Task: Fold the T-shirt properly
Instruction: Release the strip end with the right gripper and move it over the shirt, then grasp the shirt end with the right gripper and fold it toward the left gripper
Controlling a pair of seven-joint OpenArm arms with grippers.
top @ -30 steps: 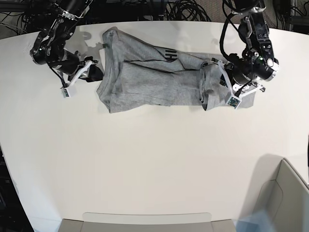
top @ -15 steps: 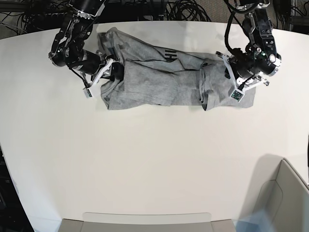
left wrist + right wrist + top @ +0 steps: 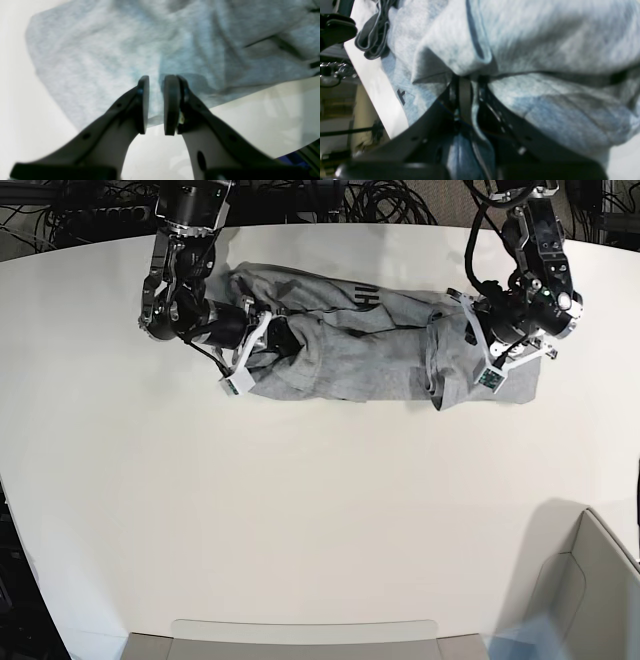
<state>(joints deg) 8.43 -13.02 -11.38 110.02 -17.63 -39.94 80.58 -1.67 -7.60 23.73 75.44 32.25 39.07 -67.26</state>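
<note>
Two end effectors work the T-shirt (image 3: 350,350): right end effector (image 3: 467,100) pinching cloth at nine o'clock should carry it smoothly toward three, left end effector (image 3: 156,105) slightly parted.

A big white tabletop (image 3: 320,510) holds a grey T-shirt (image 3: 370,350), bunched up near the far edge. A grey bin (image 3: 590,580) is at the corner.

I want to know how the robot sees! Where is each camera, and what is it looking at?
Base: high above, looking down at the table, shirt and both arms.
Left wrist: on the left arm, behind its tool, facing the shirt's edge.
Right wrist: behind the right tool, buried in cloth.
All three share the shirt.
</note>
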